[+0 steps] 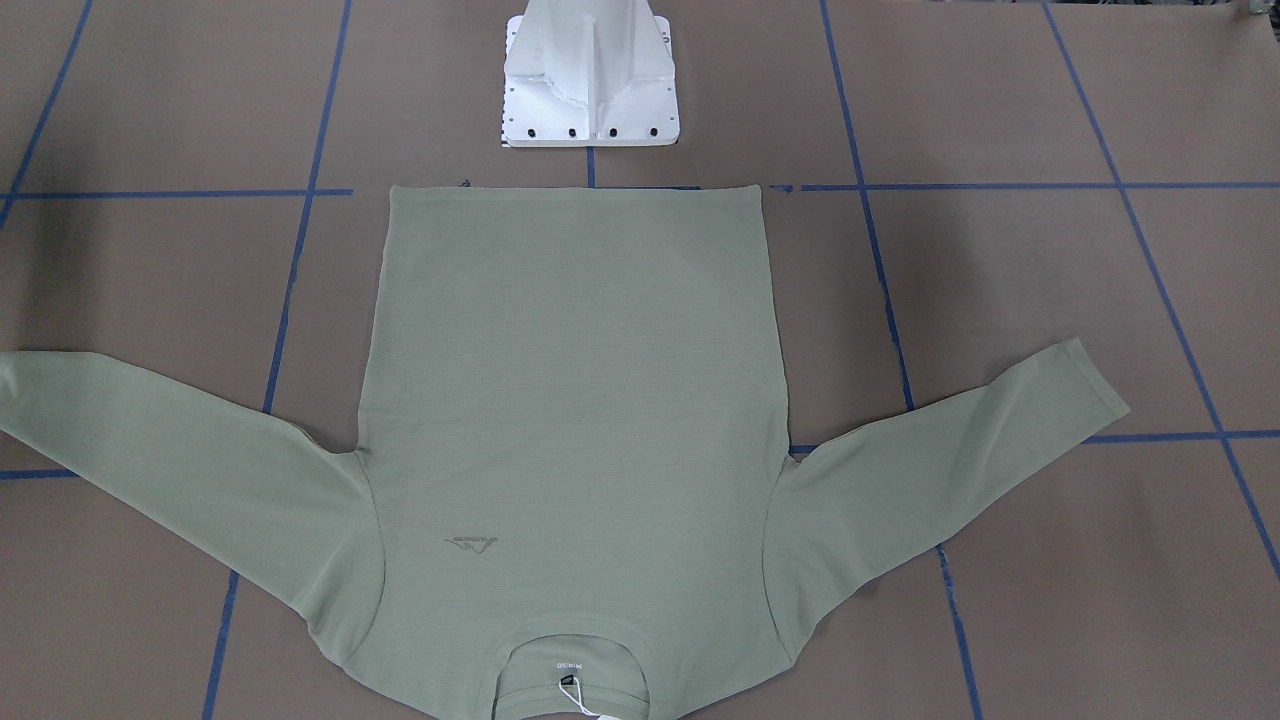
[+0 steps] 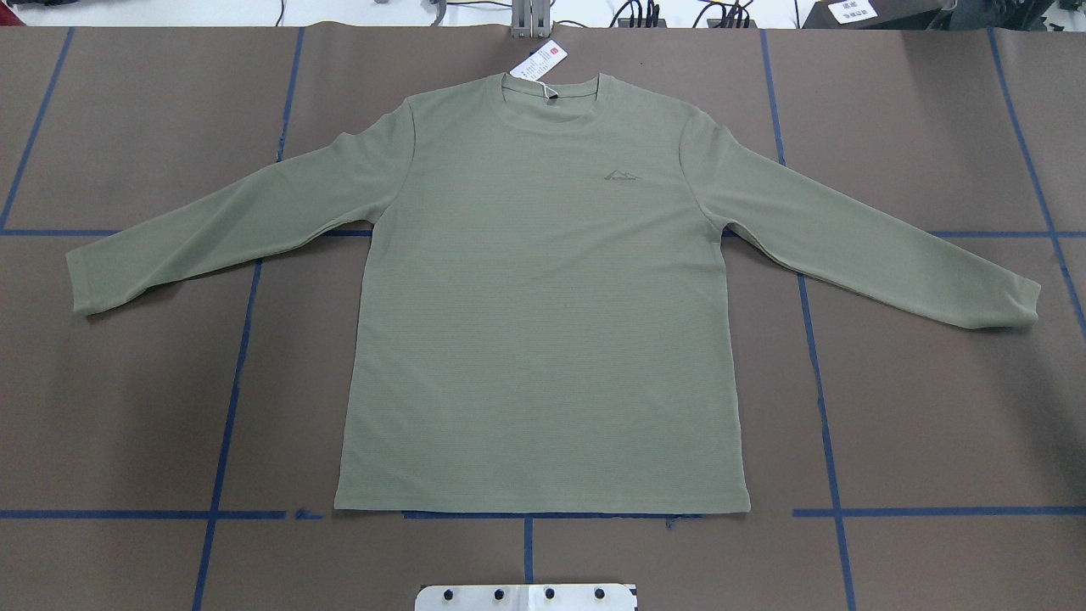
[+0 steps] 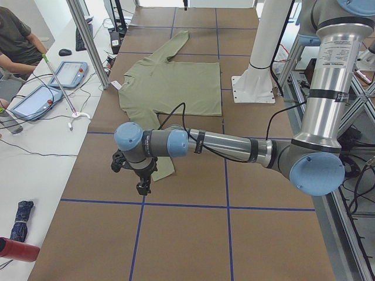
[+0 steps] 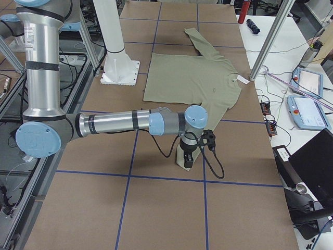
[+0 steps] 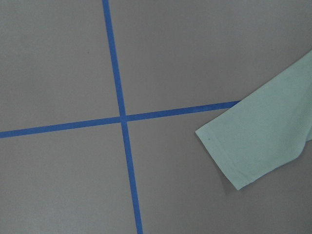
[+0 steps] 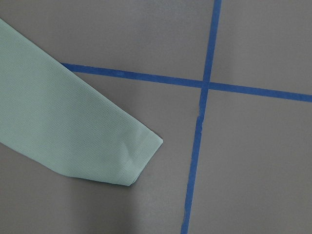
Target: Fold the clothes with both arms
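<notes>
While the sage-green long-sleeved shirt [image 2: 543, 322] lies flat and face up in the middle of the brown table [image 2: 127, 407], its hem is nearest the white pedestal base [image 1: 590, 70] and its collar, with a white hang tag [image 2: 539, 61], points to the far edge. Both sleeves spread outward and slant back toward the robot's side. The left end effector [image 3: 142, 186] hangs by the left cuff [image 5: 229, 156], and the right end effector [image 4: 188, 160] by the right cuff [image 6: 139, 153]. Each shows only from the side, so I cannot tell whether its jaws are apart or closed, but they do not touch the cloth. Blue tape lines [image 2: 819, 382] cross the table.
</notes>
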`<state>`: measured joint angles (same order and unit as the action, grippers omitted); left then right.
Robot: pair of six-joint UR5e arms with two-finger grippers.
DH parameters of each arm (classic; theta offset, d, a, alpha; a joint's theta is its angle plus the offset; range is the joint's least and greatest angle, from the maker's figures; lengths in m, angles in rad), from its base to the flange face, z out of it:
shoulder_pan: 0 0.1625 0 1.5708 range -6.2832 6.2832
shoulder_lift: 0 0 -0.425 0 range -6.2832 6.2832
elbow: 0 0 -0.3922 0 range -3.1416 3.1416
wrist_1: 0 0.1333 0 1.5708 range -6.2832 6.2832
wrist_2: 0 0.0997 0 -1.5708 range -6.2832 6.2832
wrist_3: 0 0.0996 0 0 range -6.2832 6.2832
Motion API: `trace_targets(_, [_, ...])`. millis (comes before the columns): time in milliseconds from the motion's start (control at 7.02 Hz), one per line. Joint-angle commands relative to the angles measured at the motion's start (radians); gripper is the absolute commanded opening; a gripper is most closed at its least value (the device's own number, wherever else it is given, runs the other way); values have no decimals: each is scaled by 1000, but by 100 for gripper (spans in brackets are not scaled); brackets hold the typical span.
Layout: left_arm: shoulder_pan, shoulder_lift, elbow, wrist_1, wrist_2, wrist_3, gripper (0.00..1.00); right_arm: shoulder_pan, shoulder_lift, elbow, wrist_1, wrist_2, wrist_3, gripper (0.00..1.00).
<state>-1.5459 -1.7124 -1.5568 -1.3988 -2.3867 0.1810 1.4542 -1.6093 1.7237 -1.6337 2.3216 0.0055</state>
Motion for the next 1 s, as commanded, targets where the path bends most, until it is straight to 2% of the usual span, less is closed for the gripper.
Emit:
trace_targets(0, [-11,-13,29,3,-34,32,100,0,-8,-3,0,-1,-1,100])
trace_targets(427, [-3,-3,-63,9,-23,31,100,-2,6,-7,15,30,42,100])
trace_targets(712, [-2,-3,-60,3,-34,40,100,-12,-26,-36,189,42,45,100])
trace_targets(855, [-2,8,-65,3,-35,40,100,-29,-31,-42,213,91,45,100])
